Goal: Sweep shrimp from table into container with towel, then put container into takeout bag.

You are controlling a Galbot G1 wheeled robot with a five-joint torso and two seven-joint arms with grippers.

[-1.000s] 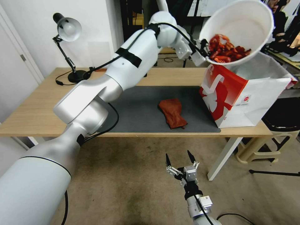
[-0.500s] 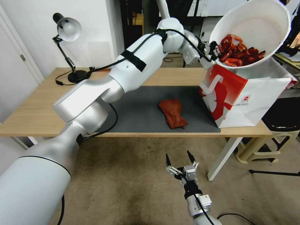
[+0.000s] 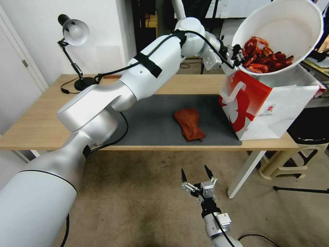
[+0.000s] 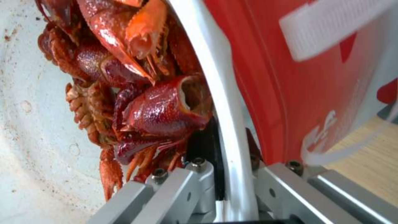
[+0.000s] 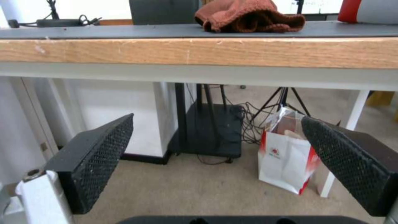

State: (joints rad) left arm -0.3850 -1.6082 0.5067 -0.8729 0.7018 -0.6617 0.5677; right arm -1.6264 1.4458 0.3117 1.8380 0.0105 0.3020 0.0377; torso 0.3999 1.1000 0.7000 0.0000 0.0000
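Left hand [image 3: 235, 56] gripping container [image 3: 291, 24] rim (tilted) — seemingly above takeout bag [image 3: 264, 106]

Left arm outstretched, left gripper [image 3: 236, 56] clamped — right gripper [image 3: 196, 175] low, fingers spread.

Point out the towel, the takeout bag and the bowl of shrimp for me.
towel [image 3: 189, 124], head view, middle of the crumpled cloth on the grey mat.
takeout bag [image 3: 246, 104], head view, red printed front panel.
container [image 3: 291, 25], head view, bare white inner wall above the shrimp.
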